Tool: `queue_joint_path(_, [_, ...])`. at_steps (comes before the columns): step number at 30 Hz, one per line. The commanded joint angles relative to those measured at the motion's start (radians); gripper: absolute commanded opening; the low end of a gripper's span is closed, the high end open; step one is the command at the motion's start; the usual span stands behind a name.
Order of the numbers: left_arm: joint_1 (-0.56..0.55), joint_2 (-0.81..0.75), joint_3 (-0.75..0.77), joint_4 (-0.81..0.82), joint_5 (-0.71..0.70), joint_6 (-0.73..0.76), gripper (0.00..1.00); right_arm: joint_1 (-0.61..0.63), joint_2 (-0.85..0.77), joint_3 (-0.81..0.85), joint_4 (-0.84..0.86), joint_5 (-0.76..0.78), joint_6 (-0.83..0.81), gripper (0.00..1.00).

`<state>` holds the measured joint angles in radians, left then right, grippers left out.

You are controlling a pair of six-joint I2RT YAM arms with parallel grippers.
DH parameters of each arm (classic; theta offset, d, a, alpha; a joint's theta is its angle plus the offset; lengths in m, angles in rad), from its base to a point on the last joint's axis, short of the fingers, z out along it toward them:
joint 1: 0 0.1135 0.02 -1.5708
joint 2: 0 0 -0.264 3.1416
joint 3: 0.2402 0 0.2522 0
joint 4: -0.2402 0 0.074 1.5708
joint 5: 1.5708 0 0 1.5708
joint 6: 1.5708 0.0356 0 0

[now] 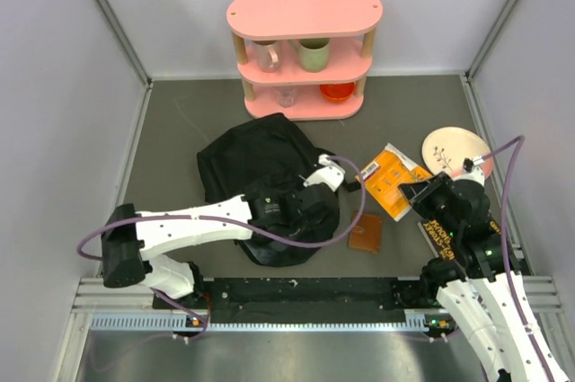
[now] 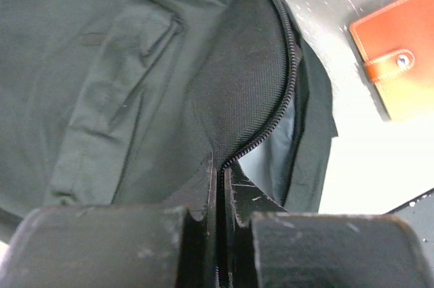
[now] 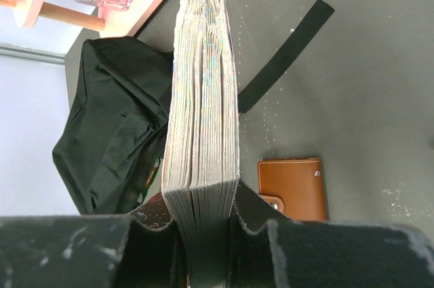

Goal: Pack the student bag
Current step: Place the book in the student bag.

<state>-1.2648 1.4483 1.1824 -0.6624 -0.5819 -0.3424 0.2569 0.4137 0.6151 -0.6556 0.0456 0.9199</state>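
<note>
Over the table (image 1: 171, 130), left pincer (image 2: 221, 176) pinches the backpack (image 1: 256, 162) by its zipper edge and should lift it open for the book (image 3: 202, 85) clamped in the right pincer (image 3: 203, 200).

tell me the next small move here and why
Probably raise the left jaws a little, drawing the flap up. They are shut on the zipper edge of the bag, whose mouth gapes only narrowly, while the right jaws hold a thick book that seems to need a wider opening.
</note>
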Motion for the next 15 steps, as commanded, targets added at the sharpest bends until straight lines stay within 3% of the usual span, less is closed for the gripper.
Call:
queue_joint_path(1, [0.064,-0.1,0.048,-0.009,-0.073,-0.038,0.0,-0.002,-0.015,0.014,0.06,-0.039,0.008,0.0])
queue_joint_path(9, [0.235,-0.282,0.025,0.081,0.014,-0.049,0.0,0.001,-0.042,0.055,0.041,-0.301,0.085,0.0])
queue_joint_path(15, [0.242,-0.29,0.094,0.107,0.037,-0.07,0.0,0.001,-0.118,0.054,0.014,-0.464,0.166,0.0])
